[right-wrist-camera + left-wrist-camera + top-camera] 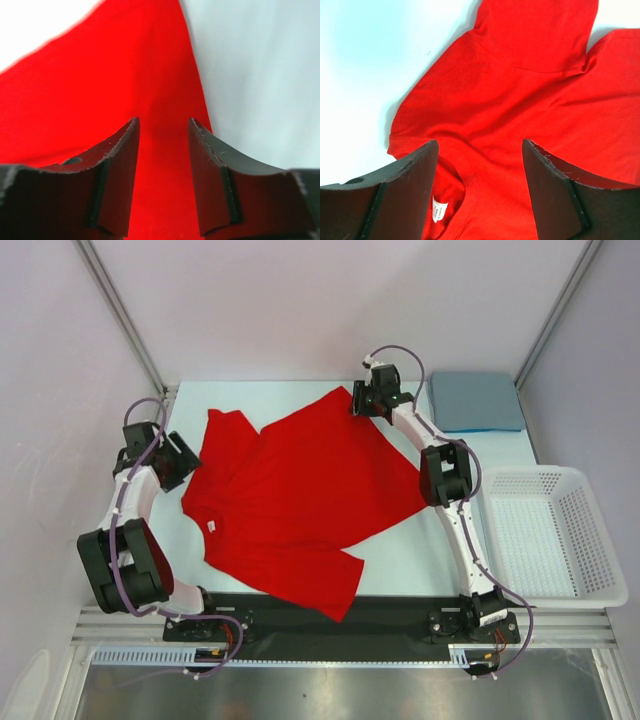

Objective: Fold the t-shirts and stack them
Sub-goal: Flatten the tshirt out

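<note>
Both arms (463, 532) are slim white shells joined by bulky black joint housings (443, 476). A lilac-grey cable (400, 347) loops outward behind each claw and trails down the links. The left claw (185, 462) and right claw (358, 400) are black. Their fingers (415, 172) are dark matte wedges with curved backs, and pale scratches scuff the inner edges.

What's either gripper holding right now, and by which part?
Nothing. The left gripper is open over the collar of the red t-shirt. The right gripper is open over its far corner, with the cloth lying flat between the jaws, not pinched.
</note>
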Robot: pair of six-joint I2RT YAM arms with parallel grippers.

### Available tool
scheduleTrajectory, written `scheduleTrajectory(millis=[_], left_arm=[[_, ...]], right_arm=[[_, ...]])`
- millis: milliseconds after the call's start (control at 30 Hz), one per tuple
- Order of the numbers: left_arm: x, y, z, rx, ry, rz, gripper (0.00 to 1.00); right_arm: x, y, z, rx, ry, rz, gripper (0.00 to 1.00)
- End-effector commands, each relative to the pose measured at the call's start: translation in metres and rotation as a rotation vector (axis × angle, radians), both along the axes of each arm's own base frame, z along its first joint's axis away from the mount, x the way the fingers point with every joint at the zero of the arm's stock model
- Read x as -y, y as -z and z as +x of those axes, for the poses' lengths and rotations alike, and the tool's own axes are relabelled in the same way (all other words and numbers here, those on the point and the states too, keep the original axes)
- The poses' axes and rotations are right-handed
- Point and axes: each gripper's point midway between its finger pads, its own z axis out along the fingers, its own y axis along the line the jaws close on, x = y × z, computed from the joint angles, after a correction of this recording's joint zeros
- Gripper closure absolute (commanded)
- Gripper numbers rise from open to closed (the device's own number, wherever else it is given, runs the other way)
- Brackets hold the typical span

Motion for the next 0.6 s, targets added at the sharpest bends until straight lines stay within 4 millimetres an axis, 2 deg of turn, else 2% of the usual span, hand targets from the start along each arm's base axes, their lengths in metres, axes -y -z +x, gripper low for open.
scheduleTrajectory(millis=[0,100,300,433,567], left_arm=[[0.002,-0.026,0.009,0.111,0.020,-0.010,0.27],[0.004,-0.032,0.010,0.135,0.024,-0.027,0.27],[0.004,-0.035,0.012,0.150,0.025,-0.044,0.27],[0.001,-0.027,0.010,0.128,0.010,-0.046,0.28],[-0.011,-0.016,0.002,0.066,-0.043,-0.018,0.23]], right_arm=[[-0.001,-0.013,0.013,0.080,0.027,-0.069,0.53],[-0.006,0.002,0.004,0.084,-0.012,-0.192,0.52],[0.013,0.025,-0.002,0.050,0.013,-0.336,0.53],[0.027,0.035,-0.011,0.006,0.004,-0.416,0.57],[0.036,0.054,-0.026,-0.045,-0.030,-0.500,0.67]])
